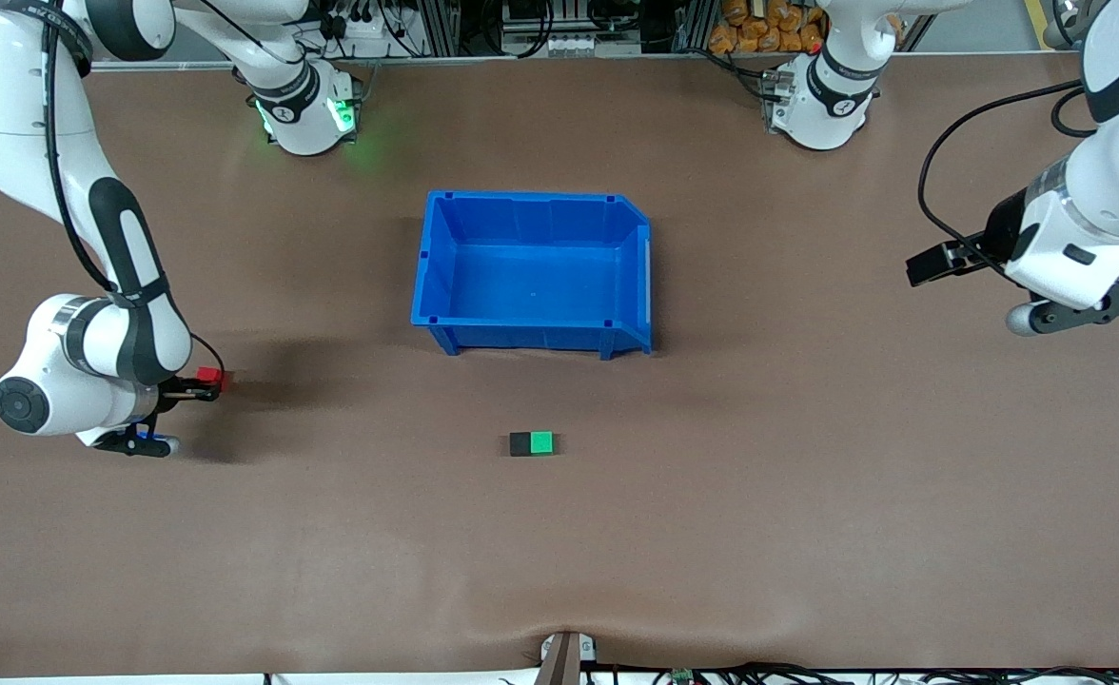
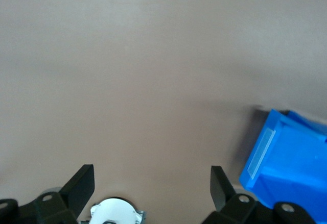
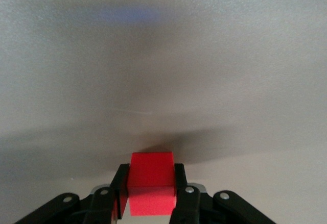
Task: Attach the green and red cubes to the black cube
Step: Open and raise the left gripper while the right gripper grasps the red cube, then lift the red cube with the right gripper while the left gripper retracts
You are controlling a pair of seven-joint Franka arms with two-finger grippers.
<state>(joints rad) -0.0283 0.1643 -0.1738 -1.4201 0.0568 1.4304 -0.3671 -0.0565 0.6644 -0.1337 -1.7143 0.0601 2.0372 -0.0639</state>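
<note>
Nearest the camera, green cube (image 1: 542, 442) touches black cube (image 1: 520, 443). Right gripper (image 1: 206, 385) jaws clamp red cube (image 3: 152, 190); left gripper (image 2: 153, 183) waits, jaws wide, empty.

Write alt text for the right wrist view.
The right gripper is shut on a red cube, its black fingers pressed to two sides, just above a bare brown table.

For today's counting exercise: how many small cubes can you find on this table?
3. The black cube and green cube sit touching, nearer the front camera than the blue bin. The red cube is clamped in the right gripper at the right arm's end.
</note>
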